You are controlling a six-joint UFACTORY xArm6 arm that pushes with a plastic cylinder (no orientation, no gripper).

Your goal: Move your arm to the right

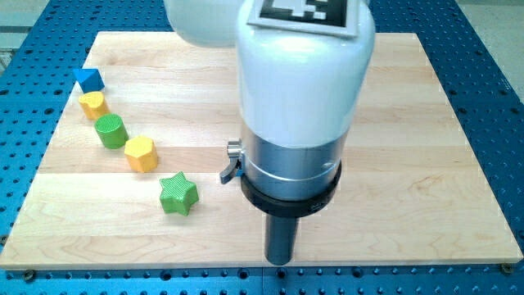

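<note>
My tip (279, 262) is the lower end of a dark rod under the big white arm body, resting near the bottom edge of the wooden board, a little right of centre. A green star block (178, 194) lies to the tip's left and slightly higher. Further up and left run a yellow hexagonal block (141, 153), a green cylinder (110, 131), a small yellow block (93, 104) and a blue block (88, 79). The tip touches none of them.
The wooden board (426, 147) lies on a blue perforated table (499, 90). The white arm body (299, 82) hides the board's middle. A small metal lever (232, 161) sticks out on the arm's left side.
</note>
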